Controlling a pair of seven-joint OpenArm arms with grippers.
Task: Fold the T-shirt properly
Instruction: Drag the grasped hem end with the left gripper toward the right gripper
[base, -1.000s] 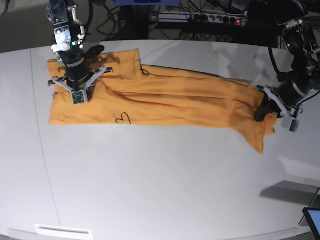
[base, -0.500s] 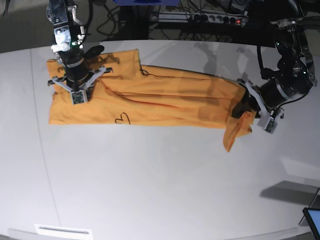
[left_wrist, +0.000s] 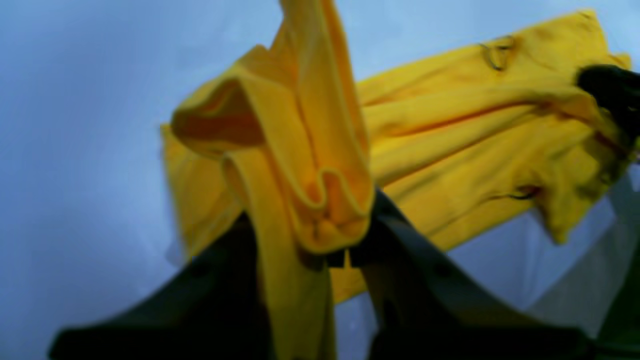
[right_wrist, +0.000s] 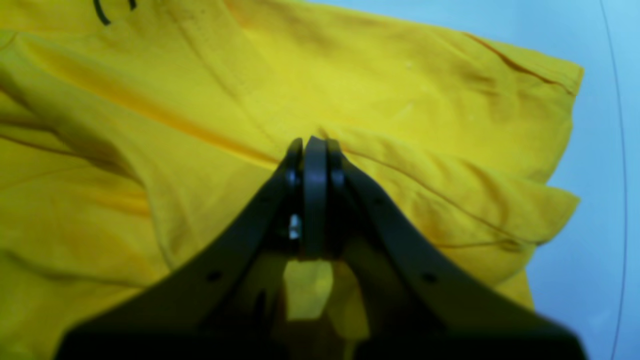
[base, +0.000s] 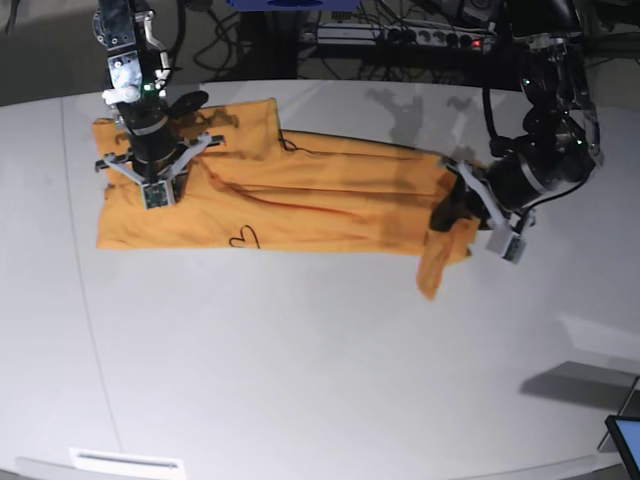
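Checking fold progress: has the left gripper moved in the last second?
Yes. The left gripper, shut on the T-shirt hem, moved toward the right gripper, across the table.

— What have I got in front of me?
— I see the orange-yellow T-shirt (base: 300, 195) lying lengthwise on the table, one end bunched and raised, dark line marks showing.

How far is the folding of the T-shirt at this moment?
Done: the T-shirt already lies as a long narrow band on the table. In hand: the left gripper holds its lifted end; the right gripper presses the other end down. Left: folding the band crosswise.
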